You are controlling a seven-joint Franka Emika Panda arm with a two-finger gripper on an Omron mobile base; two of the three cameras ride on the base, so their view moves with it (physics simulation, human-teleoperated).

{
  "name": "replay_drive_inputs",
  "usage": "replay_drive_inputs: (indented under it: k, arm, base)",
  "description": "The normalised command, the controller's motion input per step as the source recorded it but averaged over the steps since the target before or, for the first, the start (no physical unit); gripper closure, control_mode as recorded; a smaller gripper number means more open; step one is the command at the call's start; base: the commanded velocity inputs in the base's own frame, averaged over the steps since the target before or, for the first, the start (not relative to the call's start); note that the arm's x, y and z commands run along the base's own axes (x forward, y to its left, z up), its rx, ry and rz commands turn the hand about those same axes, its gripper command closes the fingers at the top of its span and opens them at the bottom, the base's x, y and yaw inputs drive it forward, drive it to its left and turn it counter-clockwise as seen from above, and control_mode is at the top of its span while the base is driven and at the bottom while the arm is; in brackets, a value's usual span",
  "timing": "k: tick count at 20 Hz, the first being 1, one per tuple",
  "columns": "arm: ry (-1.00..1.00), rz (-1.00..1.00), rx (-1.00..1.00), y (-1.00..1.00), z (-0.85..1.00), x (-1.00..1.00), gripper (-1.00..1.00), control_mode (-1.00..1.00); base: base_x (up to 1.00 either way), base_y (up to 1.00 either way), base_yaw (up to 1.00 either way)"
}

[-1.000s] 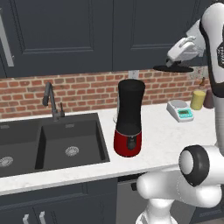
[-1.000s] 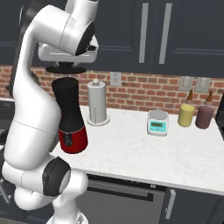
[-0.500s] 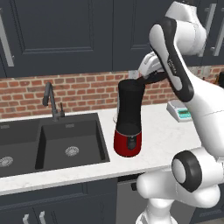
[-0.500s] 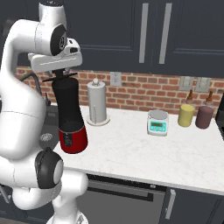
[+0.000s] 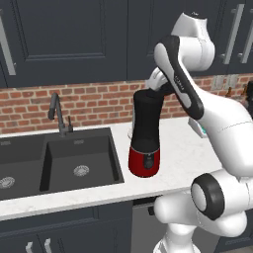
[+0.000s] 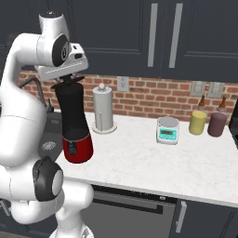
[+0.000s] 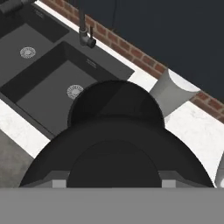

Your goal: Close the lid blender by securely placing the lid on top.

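lid held over the blender jar
the pincer (image 6: 68, 82) is clenched on the lid (image 7: 114, 154), which sits tilted at the top of the blender (image 5: 145, 134); whether it is fully seated cannot be told. below the pincer the blender's red base rests on the desk (image 6: 139, 160).

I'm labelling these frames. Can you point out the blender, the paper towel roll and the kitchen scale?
blender (image 6: 76, 148): right base view, on its red base.
paper towel roll (image 6: 103, 110): right base view, mid-roll.
kitchen scale (image 6: 168, 133): right base view, on its display face.
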Motion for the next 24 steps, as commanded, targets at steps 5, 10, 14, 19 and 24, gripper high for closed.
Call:
replay_drive_inputs:
  k: [5,10,14,19,24]
  arm:
    - [-0.02,-0.04,0.01,0.10,-0.13,0.30,1.00,-1.00]
    - [0.00,-0.04,0.08,0.21,-0.14,0.34,1.00,-1.00]
    - [0.00,-0.03,0.03,0.17,-0.26,0.26,1.00,-1.00]
    - [-0.02,-0.02,0.02,0.04,-0.30,0.29,1.00,-1.00]
    - [-0.07,-0.03,0.00,0.00,-0.18,0.23,1.00,-1.00]
  base:
    - [0.00,0.00,0.00]
    - [0.00,0.00,0.00]
    - [0.00,0.00,0.00]
    - [0.00,0.00,0.00]
    - [0.00,0.00,0.00]
